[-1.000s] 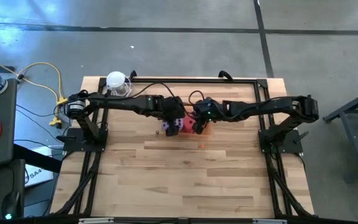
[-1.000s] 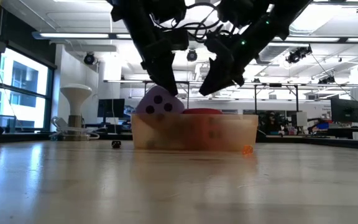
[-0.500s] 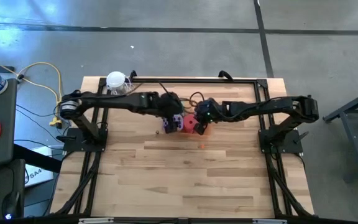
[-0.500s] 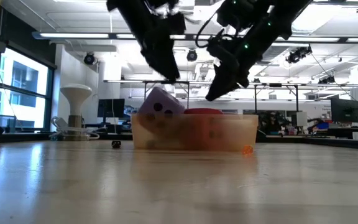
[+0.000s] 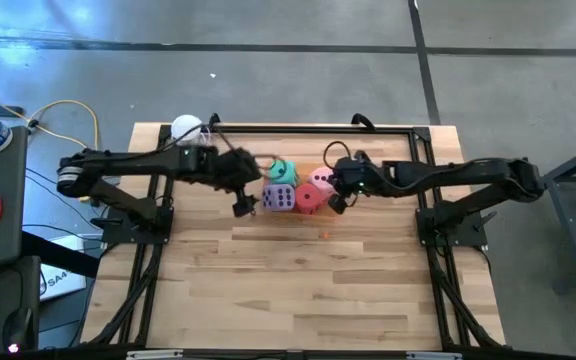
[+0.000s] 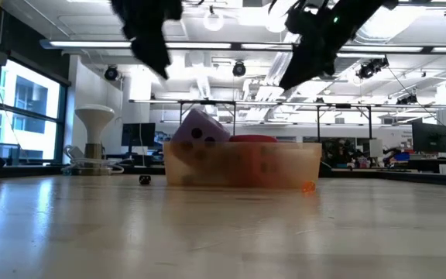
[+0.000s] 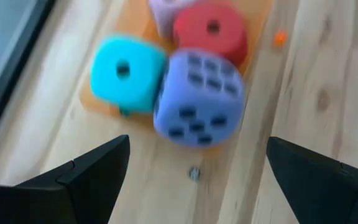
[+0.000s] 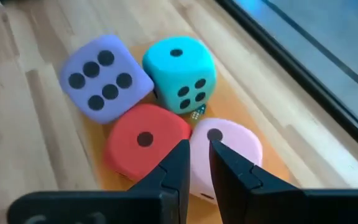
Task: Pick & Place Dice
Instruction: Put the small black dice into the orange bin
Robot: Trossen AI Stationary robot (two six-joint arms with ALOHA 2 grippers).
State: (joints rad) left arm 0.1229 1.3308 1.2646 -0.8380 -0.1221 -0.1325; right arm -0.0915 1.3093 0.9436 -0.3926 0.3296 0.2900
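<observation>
all four dice sit in the orange tray (image 8: pixel 241 93): teal die (image 5: pixel 282 171), purple die (image 5: pixel 278 197), red die (image 5: pixel 308 198), pink die (image 5: pixel 321 179). my left pincer (image 5: pixel 244 202), spread wide and holding nothing, has backed off beside the tray. my right pincer (image 5: pixel 336 203), nearly pinched shut and bare, has pulled back too. a white-topped cup (image 5: pixel 188 130) stands well apart; nothing blocks the tray.

On the wooden table (image 5: pixel 298 270) four dice sit close together: the green-teal die (image 5: pixel 284 171), the pink die (image 5: pixel 321 179), the purple die (image 5: pixel 278 197) and the red die (image 5: pixel 308 198). The left gripper (image 5: pixel 244 203) is beside the purple die, the right gripper (image 5: pixel 336 200) beside the red one.
</observation>
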